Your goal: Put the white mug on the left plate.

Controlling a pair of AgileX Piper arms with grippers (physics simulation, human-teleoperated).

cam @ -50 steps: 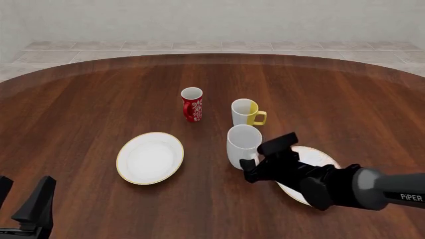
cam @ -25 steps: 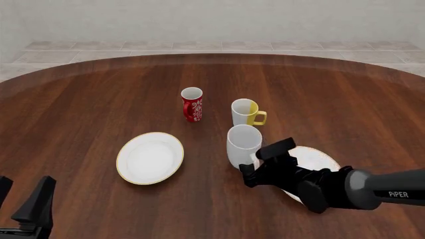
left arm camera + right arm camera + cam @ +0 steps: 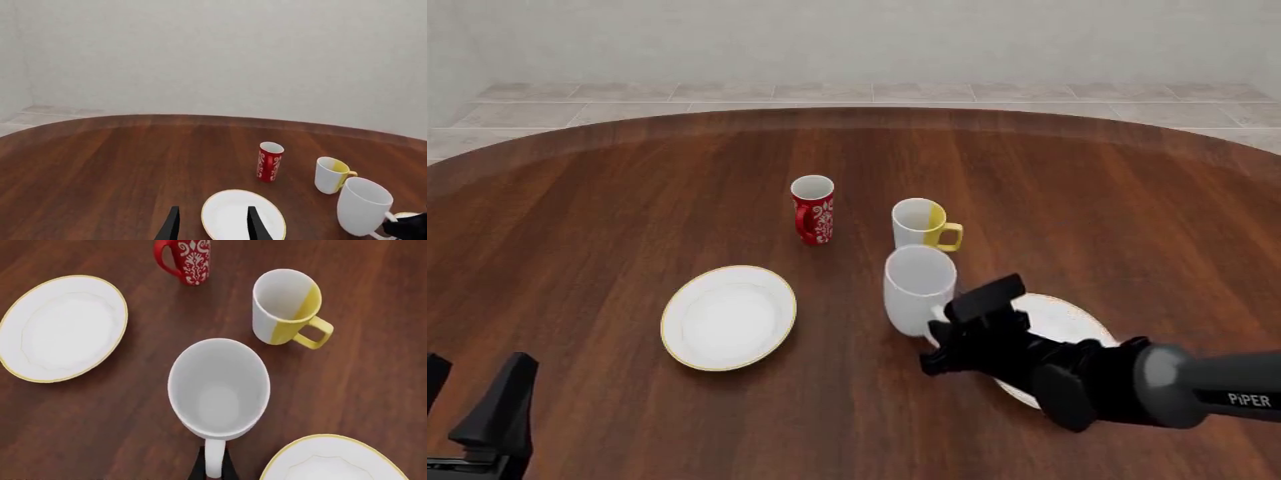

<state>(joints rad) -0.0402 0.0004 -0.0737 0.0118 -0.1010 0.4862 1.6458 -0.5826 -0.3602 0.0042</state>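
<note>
Mug: tall glossy all-white mug [image 3: 219,390]; rigid, slick, breakable
Hold: right jaws [image 3: 213,467] clamped on its loop handle
Left jaws [image 3: 210,225]: apart, idle

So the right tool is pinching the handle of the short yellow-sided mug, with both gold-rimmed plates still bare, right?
Not quite: the right tool pinches the handle of the tall all-white glossy mug, not the short yellow-sided mug. The right wrist view shows it. Both plates are bare.

red cup [image 3: 813,209], yellow-sided mug [image 3: 922,225], right plate [image 3: 1065,320], table [image 3: 587,210]
</note>
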